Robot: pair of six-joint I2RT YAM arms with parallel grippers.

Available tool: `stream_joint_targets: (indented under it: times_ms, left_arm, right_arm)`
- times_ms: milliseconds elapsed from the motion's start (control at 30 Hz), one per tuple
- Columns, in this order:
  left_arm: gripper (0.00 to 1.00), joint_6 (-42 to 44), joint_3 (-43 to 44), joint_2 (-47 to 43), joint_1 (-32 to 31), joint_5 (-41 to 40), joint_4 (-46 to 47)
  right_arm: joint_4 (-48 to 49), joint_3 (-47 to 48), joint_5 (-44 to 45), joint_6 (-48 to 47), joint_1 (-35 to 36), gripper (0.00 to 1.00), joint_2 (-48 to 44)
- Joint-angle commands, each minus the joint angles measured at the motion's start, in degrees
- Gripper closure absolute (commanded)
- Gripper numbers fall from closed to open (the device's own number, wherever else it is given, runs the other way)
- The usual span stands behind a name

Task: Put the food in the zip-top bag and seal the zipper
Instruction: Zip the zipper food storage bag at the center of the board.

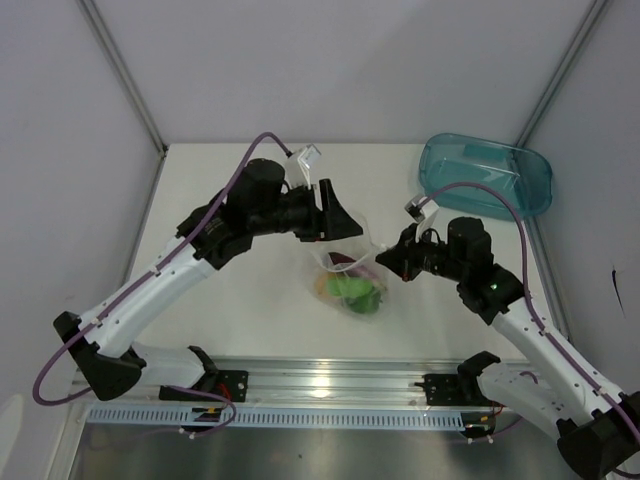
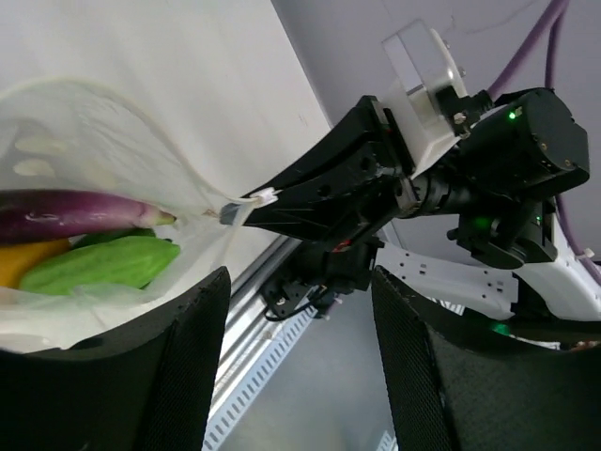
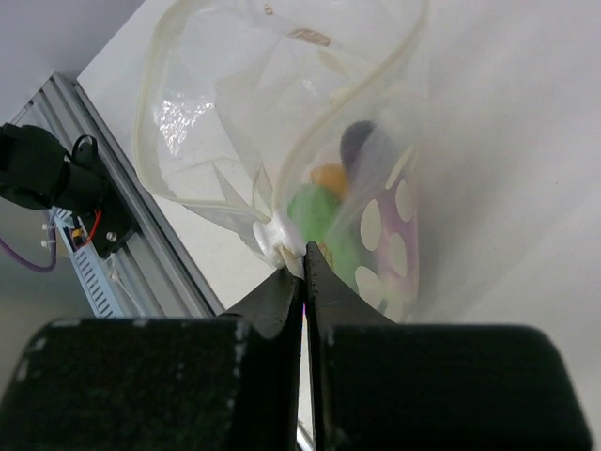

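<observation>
At the middle of the white surface [image 1: 270, 315] lies the clear, crinkly zip-top plastic bag [image 1: 352, 285]. The toy food is already inside it: a purple eggplant [image 2: 75, 211], a light-green elongated piece [image 2: 103, 263] and an orange-yellow round fruit [image 2: 23, 263]. The bag's mouth gapes wide, and its thin whitish press-seal zipper [image 3: 150, 122] bows in a loop.

The right claw [image 3: 303, 272] is clamped tight on the zipper's end at one corner. The left claw [image 2: 296, 366] hangs just beside the mouth, fingers apart and holding nothing.

The main risk is a poor seal: with the strip this curved, a pinch may catch one wall only or press the halves together out of line. A pull from the right corner alone could drag or tip the bag and roll pieces out. The slick film may also slip from that small pinch.
</observation>
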Motion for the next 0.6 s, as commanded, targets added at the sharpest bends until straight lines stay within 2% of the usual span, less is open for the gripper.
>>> stream_joint_targets:
  times_ms: [0,33,67,100,133,167,233,267,367,500,567]
  left_arm:
    - [0.36,-6.01,0.32,-0.42,-1.21,-0.86,-0.27]
    - [0.36,-3.58,0.84,0.28,-1.47,0.36,1.03]
    - [0.38,-0.6,1.46,1.42,-1.74,7.85,3.4]
    - [0.39,2.31,1.2,1.78,-1.74,11.41,6.03]
    - [0.39,6.69,-0.63,1.61,-1.91,13.45,11.8]
    - [0.45,9.17,-1.95,0.91,-1.91,14.77,14.99]
    - [0.52,17.83,-8.87,-3.3,-2.0,12.86,20.44]
    - [0.54,20.5,-10.99,-5.05,-2.0,11.89,26.73]
    - [0.52,30.35,-18.48,-9.28,-1.91,13.46,34.16]
    - [0.51,38.18,-16.12,-7.63,-0.69,21.53,28.3]
    - [0.47,42.05,-15.06,-6.13,-0.07,29.0,26.81]
  right_arm:
    - [0.07,2.49,1.12,-2.07,1.32,1.0,0.21]
    - [-0.19,2.49,1.12,-2.16,1.59,1.0,0.21]
    - [-0.46,2.41,0.77,-2.42,1.68,1.0,0.38]
    - [-0.63,2.41,0.42,-2.42,1.68,1.0,0.56]
    - [-0.81,2.49,0.24,-2.42,1.68,1.0,0.82]
    - [-0.99,2.75,0.15,-2.51,1.68,1.0,1.35]
    - [-1.69,3.19,-0.37,-2.25,1.68,1.0,1.7]
    - [-1.95,3.54,-0.72,-2.16,1.5,1.0,1.79]
    - [-2.74,4.07,-3.62,-1.72,1.15,1.0,2.49]
    - [-3.27,4.34,-7.23,-1.81,0.71,1.0,3.46]
    - [-3.1,4.51,-8.63,-1.55,0.62,1.0,3.73]
